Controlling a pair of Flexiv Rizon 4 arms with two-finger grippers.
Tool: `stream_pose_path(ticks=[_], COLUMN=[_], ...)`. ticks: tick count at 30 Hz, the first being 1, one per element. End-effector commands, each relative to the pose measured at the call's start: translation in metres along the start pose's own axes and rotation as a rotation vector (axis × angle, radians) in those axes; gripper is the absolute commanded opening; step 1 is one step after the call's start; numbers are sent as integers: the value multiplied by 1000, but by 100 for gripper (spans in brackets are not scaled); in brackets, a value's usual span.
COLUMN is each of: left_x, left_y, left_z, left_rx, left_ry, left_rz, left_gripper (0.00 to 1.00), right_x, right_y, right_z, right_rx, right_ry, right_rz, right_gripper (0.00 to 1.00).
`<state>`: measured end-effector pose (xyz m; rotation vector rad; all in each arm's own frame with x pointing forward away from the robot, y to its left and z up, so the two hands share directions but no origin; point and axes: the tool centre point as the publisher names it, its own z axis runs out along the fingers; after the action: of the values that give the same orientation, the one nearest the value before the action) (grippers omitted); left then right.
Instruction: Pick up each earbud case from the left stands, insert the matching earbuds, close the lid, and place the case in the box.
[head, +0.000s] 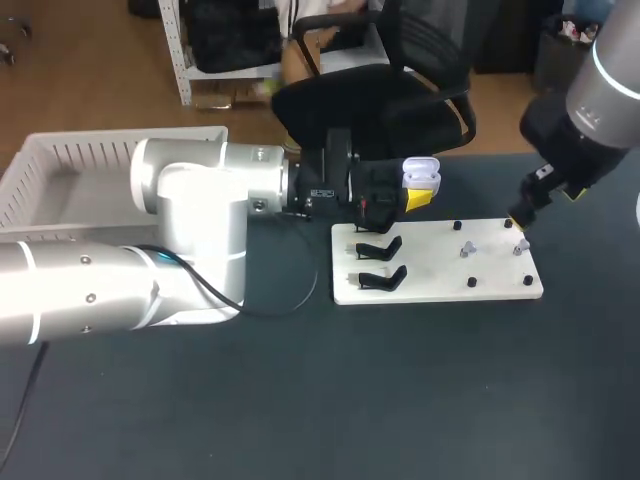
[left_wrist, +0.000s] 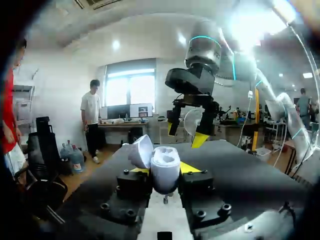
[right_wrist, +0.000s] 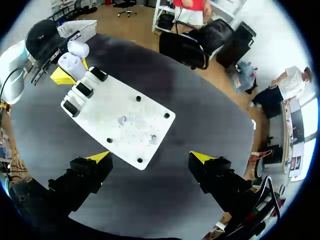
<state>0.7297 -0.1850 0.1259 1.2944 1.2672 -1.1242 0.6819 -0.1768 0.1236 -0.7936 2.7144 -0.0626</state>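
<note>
My left jaws are closed on the earbud case (left_wrist: 165, 170) from 2 sides, with 2 yellow fingertips (left_wrist: 190, 167) showing beside it. The case lid (left_wrist: 141, 151) stands open and tilted away. The case's lower body is hidden between the fingers. 2 recesses show in its top, but I cannot make out their contents. In the head view the case (head: 421, 172) sits above the worktop (head: 320, 400), just beyond the far edge of the white board (head: 440, 268). My left arm (head: 190, 230) covers part of the white box (head: 60, 165) and is cut off at the view's edge. 3 black stands (head: 381, 262) sit on the board's left end. 2 earbuds (head: 466, 248) (head: 521, 243) lie apart on its right half among small black pegs (head: 471, 283). They are too small to describe in detail. My right jaws are wide open and hold nothing. In the right wrist view they hover over the board's (right_wrist: 120, 115) near corner, with both earbuds (right_wrist: 122, 120) (right_wrist: 153, 139) ahead of them. My right arm (head: 590, 110) is cut off at the head view's corner.
</note>
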Motion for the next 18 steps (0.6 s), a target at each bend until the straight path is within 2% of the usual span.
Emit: stream_pose_path(ticks=[1, 7, 18], left_x=[0, 0, 0], left_y=[-2, -2, -2], left_z=[0, 0, 0], left_rx=[-8, -8, -8], left_ry=[-3, -3, -3], left_rz=[3, 3, 3], left_gripper=[0, 0, 0], right_x=[0, 2, 7], right_y=[-3, -8, 10], right_z=[8, 19, 55], right_rx=[24, 32, -68], right_ry=[26, 54, 90], right_rz=[-21, -19, -35], right_gripper=[100, 100, 100])
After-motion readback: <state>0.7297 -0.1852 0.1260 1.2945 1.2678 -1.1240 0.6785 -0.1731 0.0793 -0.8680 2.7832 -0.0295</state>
